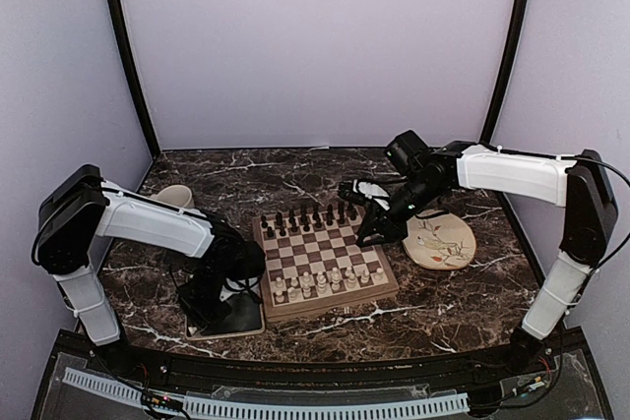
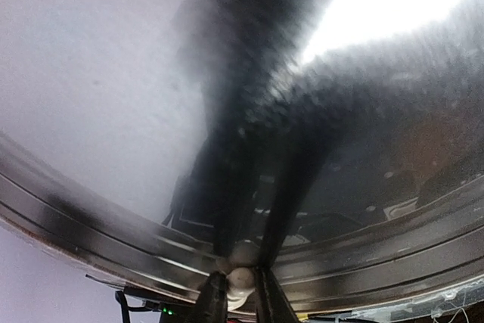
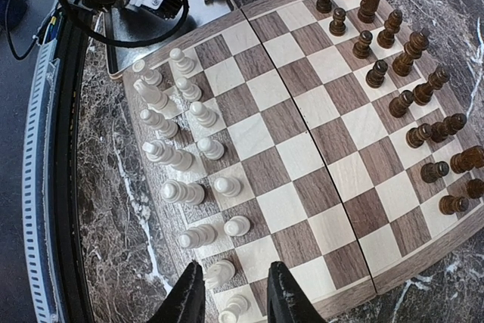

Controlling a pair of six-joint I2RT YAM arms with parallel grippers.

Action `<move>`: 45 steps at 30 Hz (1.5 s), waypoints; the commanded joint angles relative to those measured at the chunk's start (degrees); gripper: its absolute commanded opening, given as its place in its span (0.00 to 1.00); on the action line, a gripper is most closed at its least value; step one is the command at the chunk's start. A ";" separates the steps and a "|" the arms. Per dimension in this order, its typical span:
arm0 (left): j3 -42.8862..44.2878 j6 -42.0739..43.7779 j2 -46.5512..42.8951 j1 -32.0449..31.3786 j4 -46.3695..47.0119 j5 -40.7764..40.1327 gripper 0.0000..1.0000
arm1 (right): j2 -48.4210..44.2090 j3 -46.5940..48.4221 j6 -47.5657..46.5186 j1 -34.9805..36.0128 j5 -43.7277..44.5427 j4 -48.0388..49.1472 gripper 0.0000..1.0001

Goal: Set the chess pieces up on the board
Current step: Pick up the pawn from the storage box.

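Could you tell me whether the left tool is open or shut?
Shut: in the left wrist view, the left tool pinches a cream-white piece over the metal tray.

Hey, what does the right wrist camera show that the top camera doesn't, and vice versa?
Only the right wrist view: the right gripper's spread fingertips, close up. Only the top view: the left arm and right arm whole, the floral plate, the mug. Both: the board, cream pieces, dark pieces, grey tray.
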 commanded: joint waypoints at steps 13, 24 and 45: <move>-2.93 -6.44 -7.23 6.12 12.74 1.77 0.33 | 0.79 1.17 0.26 0.98 0.81 0.50 0.30; -6.98 -8.02 -11.25 6.12 10.27 1.12 0.34 | 1.54 1.54 0.12 1.70 0.42 0.60 0.30; -7.48 -9.35 -12.71 6.12 5.86 -0.88 0.33 | 1.74 1.55 -0.09 2.61 0.85 0.38 0.30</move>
